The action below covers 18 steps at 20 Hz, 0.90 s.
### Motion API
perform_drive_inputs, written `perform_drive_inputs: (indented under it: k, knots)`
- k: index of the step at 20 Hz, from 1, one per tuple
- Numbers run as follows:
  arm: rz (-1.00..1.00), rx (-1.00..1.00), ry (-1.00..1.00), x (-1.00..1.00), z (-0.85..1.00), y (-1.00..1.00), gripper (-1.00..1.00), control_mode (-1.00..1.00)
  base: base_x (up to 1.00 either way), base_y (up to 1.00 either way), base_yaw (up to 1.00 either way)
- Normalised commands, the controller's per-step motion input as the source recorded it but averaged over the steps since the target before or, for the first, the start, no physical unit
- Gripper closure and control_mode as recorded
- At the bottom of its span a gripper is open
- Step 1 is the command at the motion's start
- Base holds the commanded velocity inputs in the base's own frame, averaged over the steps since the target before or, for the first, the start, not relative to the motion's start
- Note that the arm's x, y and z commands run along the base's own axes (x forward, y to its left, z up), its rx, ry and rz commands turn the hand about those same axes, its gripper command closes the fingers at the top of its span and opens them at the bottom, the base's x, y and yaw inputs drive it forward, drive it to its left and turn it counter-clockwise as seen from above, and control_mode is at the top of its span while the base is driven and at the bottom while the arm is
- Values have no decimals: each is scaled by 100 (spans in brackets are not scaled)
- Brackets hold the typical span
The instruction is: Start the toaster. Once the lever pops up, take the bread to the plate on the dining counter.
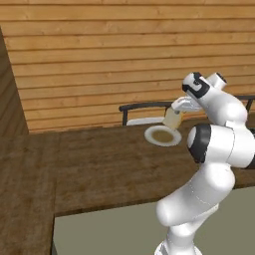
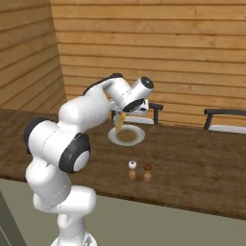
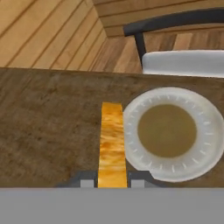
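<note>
While the gripper (image 3: 113, 180) clenches the bread (image 3: 112, 142), the slice hangs on edge over the dining counter (image 3: 48, 131), just left of the plate (image 3: 168, 131) in the hand view.

Left of the tool in the hand view lies bare dark wood counter; between the finger tips the toasted orange-brown slice rises edge-on; right of it sits the round white-grey plate, its brownish centre uncovered. Beyond the plate stands a dark-framed chair (image 3: 183, 57) with a pale seat. From the right base view, two small shakers (image 2: 139, 171) stand on the counter nearer the base than the plate, well apart from the gripper (image 2: 120, 115).
</note>
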Motion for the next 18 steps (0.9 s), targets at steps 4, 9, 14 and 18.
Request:
perform_drive_inputs:
  k: [4,9,14,18]
  knots:
    - [0,0,8,36,-49,14,100,-100,0,0,0]
    - [0,0,4,9,-51,24,100,-100,0,0,0]
    - [0,0,1,4,-31,3,100,-100,0,0,0]
    - [0,0,0,35,-10,0,100,-100,0,0,0]
